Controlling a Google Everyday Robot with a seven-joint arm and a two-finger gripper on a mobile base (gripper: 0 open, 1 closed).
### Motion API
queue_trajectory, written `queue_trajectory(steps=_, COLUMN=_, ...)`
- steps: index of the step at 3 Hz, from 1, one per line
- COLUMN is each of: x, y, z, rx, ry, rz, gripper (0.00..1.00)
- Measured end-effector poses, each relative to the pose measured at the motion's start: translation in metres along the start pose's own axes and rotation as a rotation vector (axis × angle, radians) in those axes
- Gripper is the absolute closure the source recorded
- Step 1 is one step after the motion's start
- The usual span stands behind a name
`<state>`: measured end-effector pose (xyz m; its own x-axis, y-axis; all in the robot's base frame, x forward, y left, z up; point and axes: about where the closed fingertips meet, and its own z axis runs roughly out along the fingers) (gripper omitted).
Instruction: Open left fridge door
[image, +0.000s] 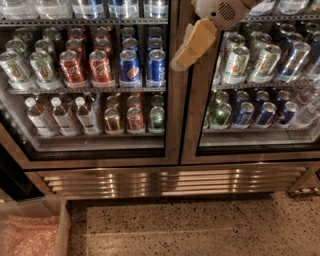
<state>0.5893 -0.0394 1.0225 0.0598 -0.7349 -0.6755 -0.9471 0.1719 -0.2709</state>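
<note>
The left fridge door (173, 125) is a tall glass door in a brushed steel frame, and it stands shut. Red cola cans (87, 67) and blue Pepsi cans (142, 67) show behind its glass. My gripper (186, 55) hangs from a white wrist at the top of the camera view. Its tan tip points down and left, in front of the steel strip where the two doors meet, at the left door's right edge. It holds nothing that I can see.
The right glass door (260, 145) shows silver-green cans and small blue cans and is shut. A steel vent grille (170, 180) runs below both doors. A clear bin with pink wrap (30, 232) sits on the speckled floor at the lower left.
</note>
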Motion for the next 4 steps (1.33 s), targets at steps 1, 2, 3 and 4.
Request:
queue_trajectory(steps=1, x=-0.0002, y=0.0023, z=0.0002, rx=-0.018, ry=-0.012, rz=-0.011, gripper=0.0)
queue_trajectory(steps=2, x=0.003, y=0.0014, z=-0.0026, rx=-0.018, ry=-0.012, rz=-0.011, gripper=0.0)
queue_trajectory(steps=3, x=0.0028, y=0.0032, z=-0.0022, rx=-0.041, ry=-0.027, rz=-0.023, gripper=0.02)
queue_trajectory(steps=4, x=0.0056, y=0.0021, z=-0.0047, rx=-0.041, ry=-0.027, rz=-0.023, gripper=0.24)
